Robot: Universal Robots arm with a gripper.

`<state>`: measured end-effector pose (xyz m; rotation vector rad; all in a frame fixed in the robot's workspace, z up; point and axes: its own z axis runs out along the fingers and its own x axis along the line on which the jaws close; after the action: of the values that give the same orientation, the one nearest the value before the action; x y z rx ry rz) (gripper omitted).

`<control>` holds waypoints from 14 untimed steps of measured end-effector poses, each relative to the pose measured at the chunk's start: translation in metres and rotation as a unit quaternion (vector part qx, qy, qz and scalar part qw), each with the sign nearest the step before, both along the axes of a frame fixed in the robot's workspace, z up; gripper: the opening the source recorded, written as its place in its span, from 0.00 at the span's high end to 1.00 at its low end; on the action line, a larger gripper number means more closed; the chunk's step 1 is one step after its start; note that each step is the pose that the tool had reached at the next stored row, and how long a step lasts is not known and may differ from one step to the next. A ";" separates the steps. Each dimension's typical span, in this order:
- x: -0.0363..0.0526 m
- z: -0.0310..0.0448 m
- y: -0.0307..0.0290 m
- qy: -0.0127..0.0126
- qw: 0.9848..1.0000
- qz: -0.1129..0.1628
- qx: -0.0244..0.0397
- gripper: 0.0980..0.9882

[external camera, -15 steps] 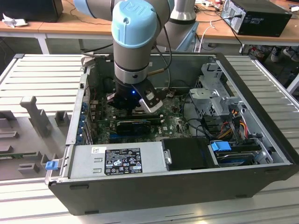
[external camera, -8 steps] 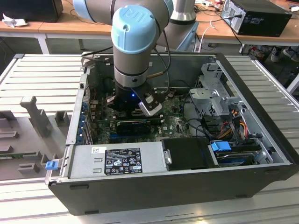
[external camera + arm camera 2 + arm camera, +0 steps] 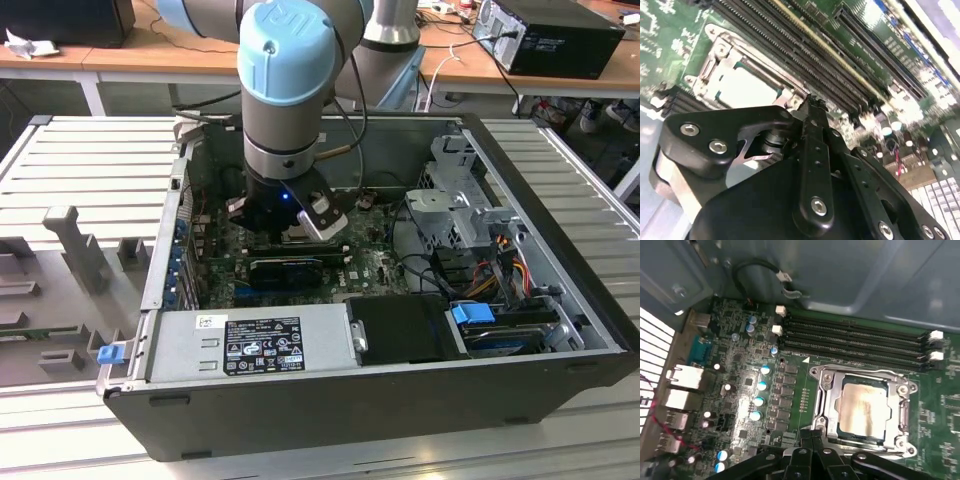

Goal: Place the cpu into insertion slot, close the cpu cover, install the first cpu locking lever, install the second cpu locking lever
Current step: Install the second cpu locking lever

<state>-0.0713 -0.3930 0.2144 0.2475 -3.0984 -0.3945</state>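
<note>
- My tool (image 3: 812,437) hangs low inside the open computer case (image 3: 560,390), its fingertips pressed together with nothing between them, just beside the near edge of the insertion slot (image 3: 826,390).
- In the second wrist view the tool (image 3: 812,107) shows the same: tips meeting, close above the green circuit board (image 3: 670,35), empty.
- The cpu (image 3: 862,407) lies flat in the insertion slot, its dull silver top facing up.
- The cpu cover (image 3: 867,376) lies down around the chip, its window framing the metal top; in the second wrist view the cpu (image 3: 747,87) sits pale inside the cover (image 3: 722,62).
- I cannot tell from these views how the locking levers stand.
- Four long memory slots (image 3: 855,340) run side by side just beyond the socket, with white clips at their ends.
- A row of four round capacitors (image 3: 760,392) stands on the board on the other side of the socket, near the rear ports (image 3: 682,385).
- A loose black cable (image 3: 760,270) with a white plug curls against the case wall.
- In the exterior view my arm (image 3: 290,90) drops straight into the case, hiding the socket; a black graphics card (image 3: 290,268) lies just in front of the tool, and the power supply (image 3: 250,340) sits along the near wall.
- The case rests on a slatted worktop (image 3: 90,170).
</note>
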 end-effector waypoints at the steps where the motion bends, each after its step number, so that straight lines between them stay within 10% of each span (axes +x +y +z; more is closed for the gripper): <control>1: 0.0000 0.0018 -0.0001 0.000 1.000 0.000 0.000 0.99; 14: 0.0002 -0.0007 -0.0118 0.001 0.999 -0.036 0.011 0.99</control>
<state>-0.0711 -0.4049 0.2137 0.1361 -3.1096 -0.4292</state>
